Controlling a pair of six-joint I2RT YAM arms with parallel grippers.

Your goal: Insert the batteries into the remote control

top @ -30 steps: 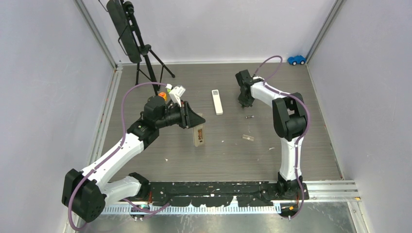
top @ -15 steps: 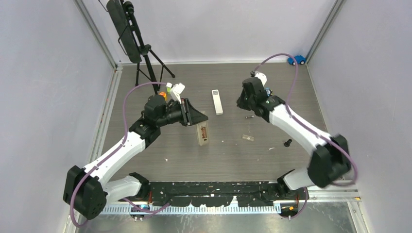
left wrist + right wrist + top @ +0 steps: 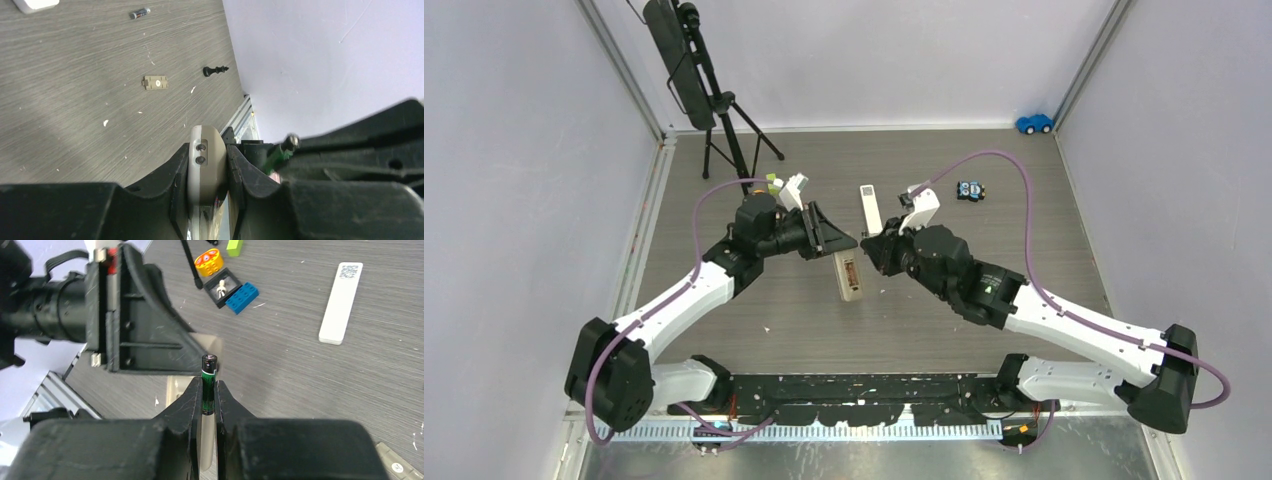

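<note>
Right gripper (image 3: 208, 391) swung slim green-black battery (image 3: 208, 369) toward remote (image 3: 851, 278).

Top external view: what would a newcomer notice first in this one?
Over the middle of the table, the left gripper clamps a beige remote, and the right gripper holds a green-black battery upright close beside it. Both arms point inward, nearly tip to tip. A white remote lies flat on the table just behind them.
</note>
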